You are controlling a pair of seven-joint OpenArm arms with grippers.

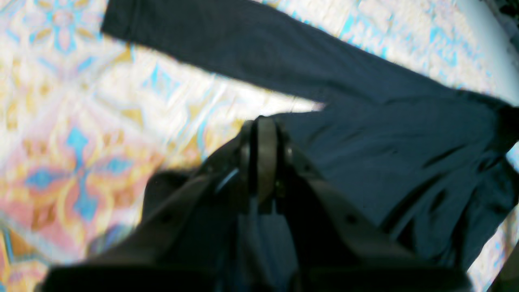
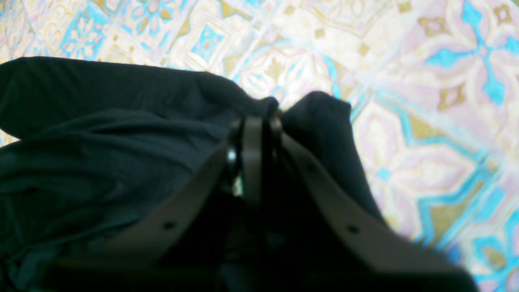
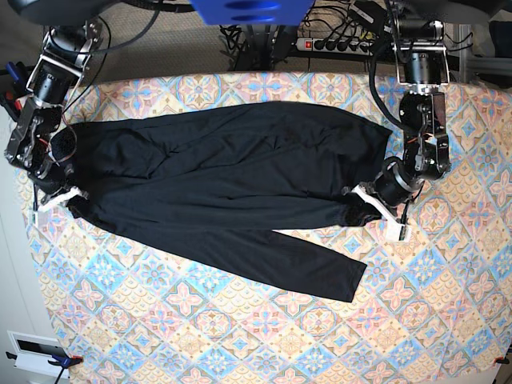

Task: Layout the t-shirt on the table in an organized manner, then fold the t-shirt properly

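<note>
Base view: plain black thin-fabric t-shirt [image 3: 216,192] spans frame centre on pastel tiled table [image 3: 264,336]. Left gripper [image 3: 358,206] and right gripper [image 3: 70,202] each pinch an opposite edge, probably stretching it flat.

Beyond the far edge of the patterned surface a white power strip [image 3: 342,44] is seen — black cables [image 3: 264,34] are plugged in and tangled around it over a grey floor [image 3: 172,44]. A pale floor strip [image 3: 14,264] is lit evenly at the side, where a white socket plate [image 3: 36,354] is set.
</note>
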